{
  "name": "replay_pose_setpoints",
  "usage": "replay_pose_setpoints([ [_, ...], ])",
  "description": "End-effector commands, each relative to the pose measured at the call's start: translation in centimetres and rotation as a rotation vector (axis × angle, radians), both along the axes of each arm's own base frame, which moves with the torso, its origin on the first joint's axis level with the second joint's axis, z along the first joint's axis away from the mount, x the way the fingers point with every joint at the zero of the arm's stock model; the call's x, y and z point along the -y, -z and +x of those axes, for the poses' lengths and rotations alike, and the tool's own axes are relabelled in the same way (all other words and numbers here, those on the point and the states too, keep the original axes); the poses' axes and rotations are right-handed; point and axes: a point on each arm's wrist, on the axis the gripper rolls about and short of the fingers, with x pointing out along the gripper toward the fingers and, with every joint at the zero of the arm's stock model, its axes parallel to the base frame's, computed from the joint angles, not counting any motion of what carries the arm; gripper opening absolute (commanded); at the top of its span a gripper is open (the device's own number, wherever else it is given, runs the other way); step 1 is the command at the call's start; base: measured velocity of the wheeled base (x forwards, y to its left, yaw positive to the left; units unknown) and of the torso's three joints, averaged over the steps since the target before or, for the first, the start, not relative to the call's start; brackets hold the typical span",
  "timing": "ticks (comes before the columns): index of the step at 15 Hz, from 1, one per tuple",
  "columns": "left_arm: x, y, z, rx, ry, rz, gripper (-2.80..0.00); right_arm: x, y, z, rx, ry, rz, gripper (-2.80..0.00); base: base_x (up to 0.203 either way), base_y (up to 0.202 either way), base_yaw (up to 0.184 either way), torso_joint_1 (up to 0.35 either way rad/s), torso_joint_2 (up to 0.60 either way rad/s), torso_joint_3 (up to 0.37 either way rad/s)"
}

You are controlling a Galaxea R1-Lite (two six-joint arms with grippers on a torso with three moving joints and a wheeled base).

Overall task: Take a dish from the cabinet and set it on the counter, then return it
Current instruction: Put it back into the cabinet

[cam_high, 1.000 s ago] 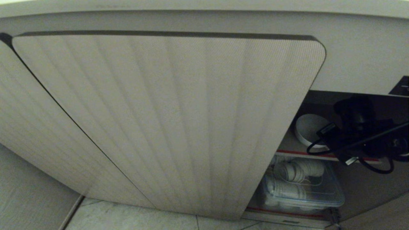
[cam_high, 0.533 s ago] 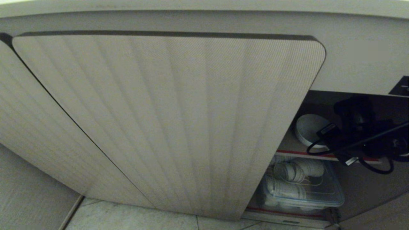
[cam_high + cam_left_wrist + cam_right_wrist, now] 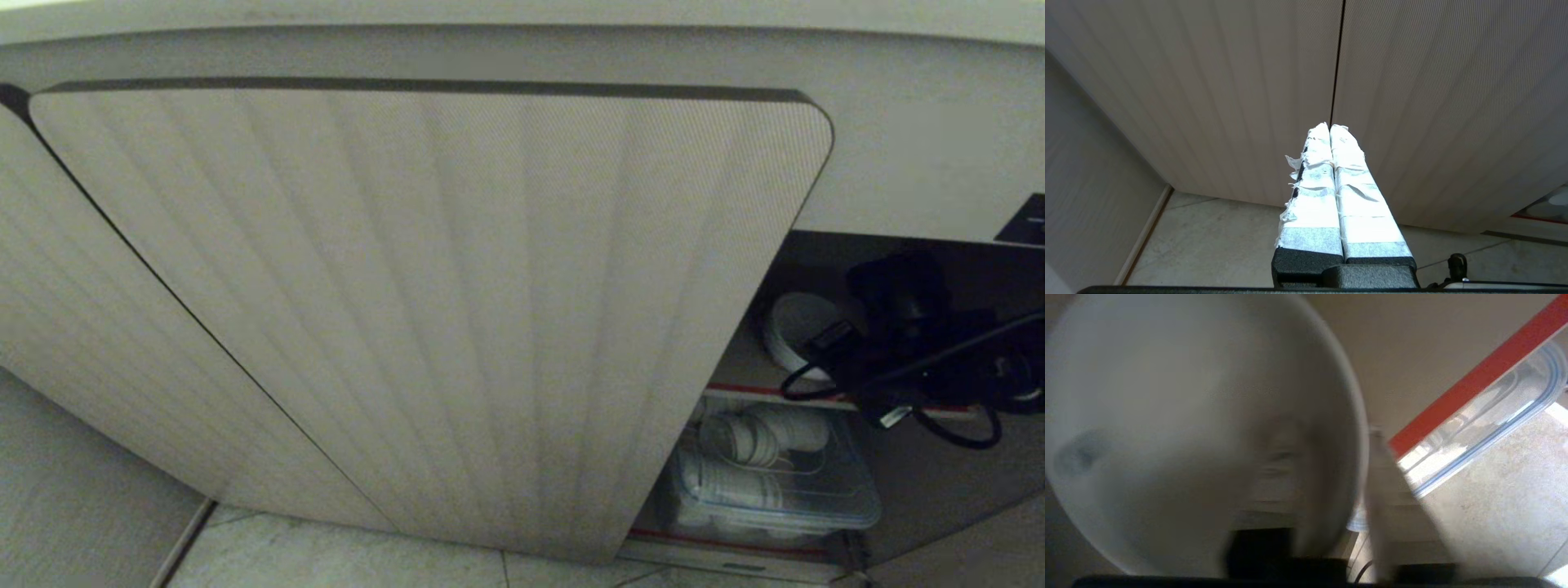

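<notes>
we find the right gripper (image 3: 1327, 490) at three o'clock inside the cabinet (image 3: 424, 310), fingers astride the dish (image 3: 1188, 428) rim, grip unclear; left gripper (image 3: 1329, 130) closed, empty.

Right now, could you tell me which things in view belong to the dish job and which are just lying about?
Part of the job:
- dish, on the red-edged shelf
- cabinet, right-hand side open
- right gripper, its fingers straddling the dish rim

Just lying about:
- clear box of paper cups, below the shelf
- left gripper, shut, parked facing the closed doors
</notes>
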Motion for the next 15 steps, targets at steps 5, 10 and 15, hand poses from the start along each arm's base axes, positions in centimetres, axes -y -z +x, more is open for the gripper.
replay_pose_setpoints([
  [5, 0.0, 0.0, 0.0, 0.001, -0.001, -0.001, -2.8, -0.01, 0.31, 0.03, -0.005, 0.006, 0.003, 0.0, 0.0, 0.0, 0.0, 0.0, 0.0, 0.0],
  [10, 0.0, 0.0, 0.0, 0.001, -0.001, -0.001, -2.8, 0.02, 0.08, 0.07, 0.009, 0.018, -0.007, 0.0, 0.0, 0.0, 0.0, 0.0, 0.0, 0.0],
  [15, 0.0, 0.0, 0.0, 0.001, -0.001, -0.001, -2.8, -0.02, -0.21, 0.06, 0.031, 0.045, -0.064, 0.0, 0.0, 0.0, 0.0, 0.0, 0.0, 0.0],
])
